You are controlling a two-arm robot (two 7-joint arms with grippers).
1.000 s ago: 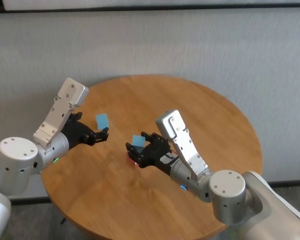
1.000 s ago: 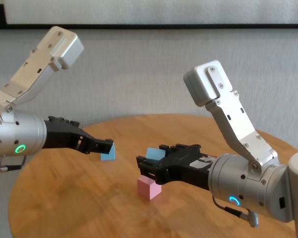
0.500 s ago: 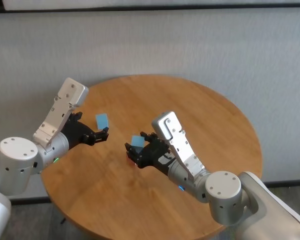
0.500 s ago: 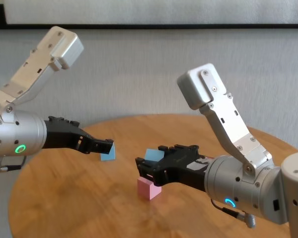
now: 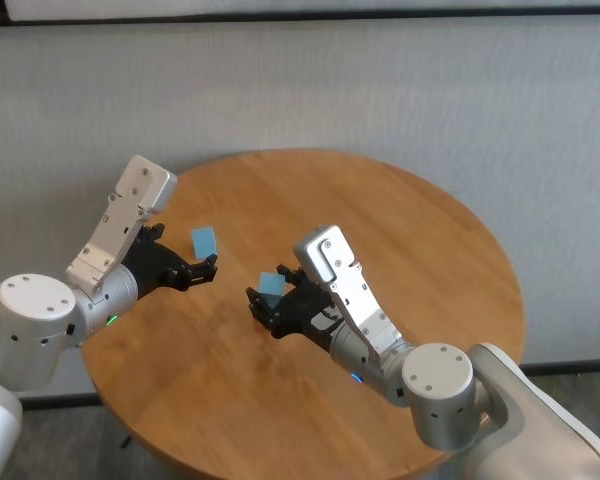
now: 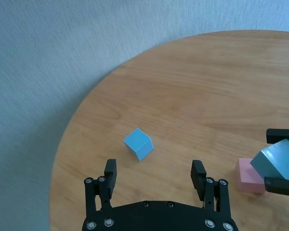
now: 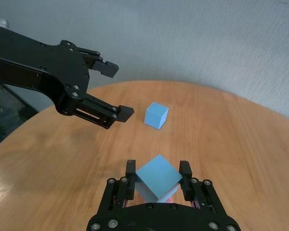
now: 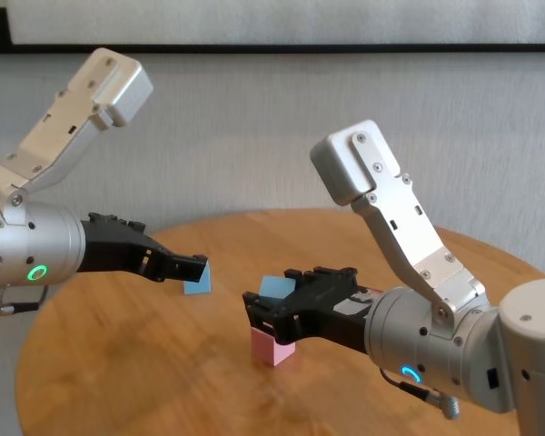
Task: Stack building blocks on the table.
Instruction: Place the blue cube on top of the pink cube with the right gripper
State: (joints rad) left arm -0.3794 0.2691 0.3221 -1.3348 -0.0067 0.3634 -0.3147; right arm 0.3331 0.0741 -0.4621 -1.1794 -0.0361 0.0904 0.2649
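The right arm reaches in low from the desk's (image 5: 430,250) near right edge toward its middle, forearm sloping down and wrist block raised behind. Its claw (image 8: 274,313) pinches a blue cube (image 8: 275,289) and holds it directly above the pink cube (image 8: 272,346), which rests on the desk near the middle. From the chest, the blue cube sits just over the pink one; whether they touch cannot be told.

The left arm comes in from the desk's left edge, forearm roughly level, elbow block angled up. Its claw (image 5: 206,266) is spread wide and holds nothing, hovering just short of the second blue cube (image 5: 205,240), which lies alone on the desk toward the far left edge.

In the head view the pink cube is almost wholly hidden under the right claw. The chest view shows its side face plainly below the gripped cube. The right wrist view shows the held cube (image 7: 157,177) turned corner-on between the two fingers (image 7: 130,169), with only a sliver of pink beneath it. The left wrist view shows the spread fingers (image 6: 110,172) framing the free blue cube (image 6: 138,143), which sits apart from them, with the pink cube (image 6: 249,176) off to one side.
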